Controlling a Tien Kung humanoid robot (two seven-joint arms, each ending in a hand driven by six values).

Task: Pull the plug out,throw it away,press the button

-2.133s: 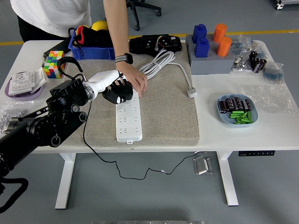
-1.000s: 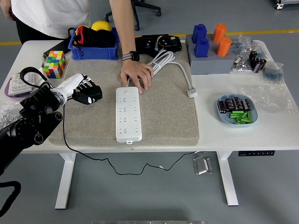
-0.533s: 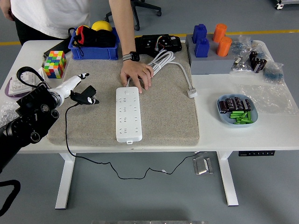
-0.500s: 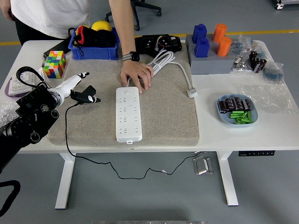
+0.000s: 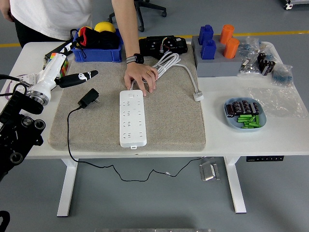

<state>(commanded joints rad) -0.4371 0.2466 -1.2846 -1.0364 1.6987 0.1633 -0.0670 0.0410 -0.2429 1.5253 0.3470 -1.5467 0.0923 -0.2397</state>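
A black plug [image 5: 89,98] lies on the grey mat [image 5: 169,121], left of the white power strip [image 5: 133,117], its thin black cord trailing off the mat's near left edge. My left hand [image 5: 72,67] is raised above the mat's far left corner, fingers spread and holding nothing. The plug lies apart from it, below and to the right. A person's hand [image 5: 141,77] rests on the far end of the strip, holding it down. My right arm is out of view.
A blue bin [image 5: 96,50] with toys stands behind the mat and a colour cube [image 5: 50,59] sits partly behind my left forearm. A coiled white cable [image 5: 166,65], blue and orange blocks [image 5: 217,41] and a dish of parts [image 5: 244,115] lie to the right.
My left hand carried the plug leftward off the strip, opened and let it drop onto the mat, then lifted up and away. The person's hand shifted slightly on the strip's far end.
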